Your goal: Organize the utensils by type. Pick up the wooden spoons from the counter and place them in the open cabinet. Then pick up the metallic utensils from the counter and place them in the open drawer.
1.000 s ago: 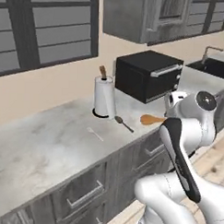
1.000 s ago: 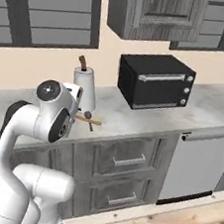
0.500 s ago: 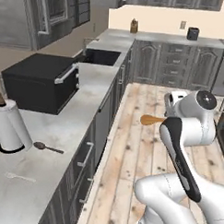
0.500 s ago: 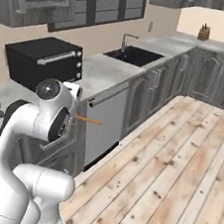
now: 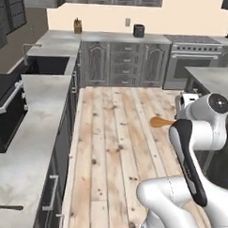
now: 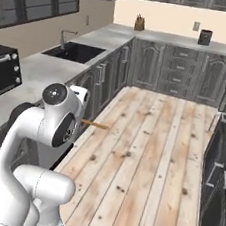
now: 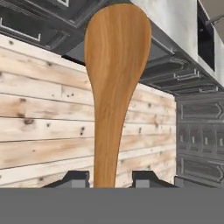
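My gripper (image 7: 107, 180) is shut on the thin handle of an orange-brown wooden spoon (image 7: 116, 65), whose oval bowl points away from the hand over the plank floor. The spoon's bowl (image 5: 158, 121) sticks out to the left of my arm. The marbled counter (image 5: 33, 131) runs along the left. On it, at the very bottom left, lies the dark grey metal spoon (image 5: 3, 207).
A black microwave (image 5: 4, 113) and a sink (image 5: 43, 64) sit on the left counter. A far counter (image 5: 110, 37) carries a knife block (image 5: 78, 26) and a dark canister (image 5: 138, 30). A stove (image 5: 196, 56) and another counter (image 5: 213, 78) stand on the right. Open plank floor (image 5: 117, 139) lies between.
The whole picture has swung round as the base turned, from facing the counter wall to looking down the kitchen floor. The wooden spoon stays gripped in the same way.
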